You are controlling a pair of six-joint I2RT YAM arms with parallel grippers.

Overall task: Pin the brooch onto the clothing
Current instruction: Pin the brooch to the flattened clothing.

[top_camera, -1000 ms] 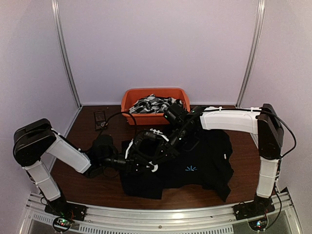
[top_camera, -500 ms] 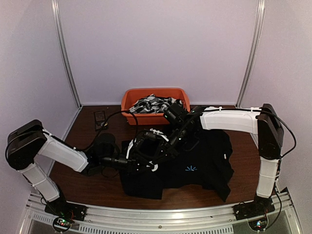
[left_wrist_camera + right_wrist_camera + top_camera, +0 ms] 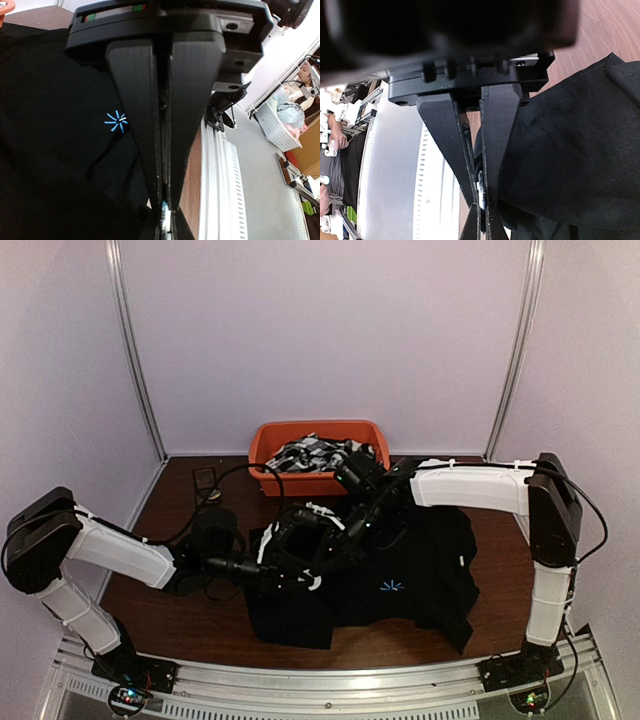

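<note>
Only the left elbow (image 3: pixel 40 540) has been swung outward; brooch (image 3: pixel 164 221) kept pinched in left hand (image 3: pixel 161 200), right hand (image 3: pixel 481 210) shut: pinning unfinished.

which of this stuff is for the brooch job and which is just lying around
For the job: shirt, brooch.
Lying about: orange bin, patterned fabrics in it, small dark object left of the bin.

Top view high above table (image 3: pixel 180 505); wrist views close along left tool (image 3: pixel 164 220), right tool (image 3: pixel 481 220); all share shirt (image 3: pixel 430 565)
</note>
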